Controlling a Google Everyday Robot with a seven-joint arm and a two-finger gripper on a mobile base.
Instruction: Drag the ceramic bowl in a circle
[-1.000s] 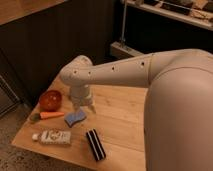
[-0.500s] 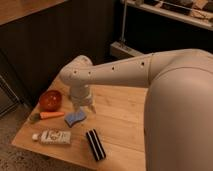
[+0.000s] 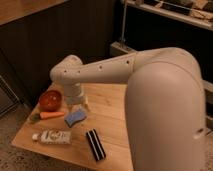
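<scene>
one camera view shows it all. the tool (image 3: 81, 104) hangs just beside the ceramic bowl (image 3: 50, 99), above the blue sponge (image 3: 75, 118). the tool is part open, not gripping. the ceramic bowl sits near the far left corner of the wooden surface (image 3: 117, 117). i think the circle is not begun yet, so all the dragging is left. the ceramic bowl is round, shiny and red-orange. the blue sponge looks soft, the carrot (image 3: 51, 115) long and thin.

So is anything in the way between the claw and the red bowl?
Nothing visible is. The claw hangs just beside the ceramic bowl, behind the blue sponge. The carrot lies close along the bowl's near side, so it might get bumped during the circle.
</scene>
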